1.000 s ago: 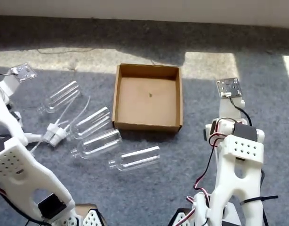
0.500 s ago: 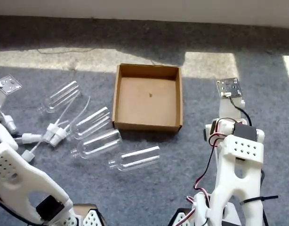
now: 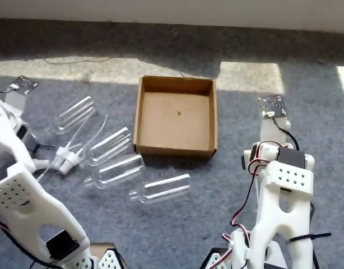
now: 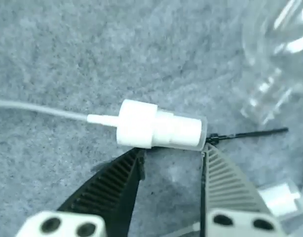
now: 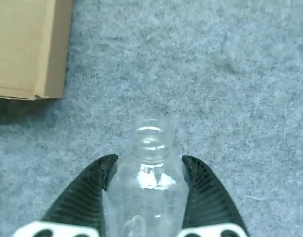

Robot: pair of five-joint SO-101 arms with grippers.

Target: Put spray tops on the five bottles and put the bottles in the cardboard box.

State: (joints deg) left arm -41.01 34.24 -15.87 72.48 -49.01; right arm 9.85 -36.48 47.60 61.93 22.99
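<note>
- Left gripper (image 4: pixel 173 150) released, fingers about half open; just past the tips a top (image 4: pixel 159 131) flat on the carpet (image 4: pixel 67 49), its tube (image 4: pixel 38 109) trailing off sideways; touching or not, cannot tell.
- Beside one finger a second top (image 4: pixel 279 197); farther out, the neck of a loose bottle (image 4: pixel 272 64).
- Right gripper (image 5: pixel 150 163) clenched on a held bottle (image 5: pixel 149 187), one finger on each side of the body; open neck bare, pointing away; beyond it carpet, then a corner of the box (image 5: pixel 28 49).
- From above, left arm (image 3: pixel 26 196) and right arm (image 3: pixel 284 179) along the near edge, well apart.
- Between left arm and box, four uncapped bottles on their sides: first bottle (image 3: pixel 161 188) nearest, then second bottle (image 3: pixel 116 170), third bottle (image 3: pixel 107 145), fourth bottle (image 3: pixel 71 115) farthest.
- Two tops (image 3: pixel 64 158) together by the third bottle's neck, just beside the left arm.
- Farther back, the box, open side up; base of the third bottle close to its near corner.
</note>
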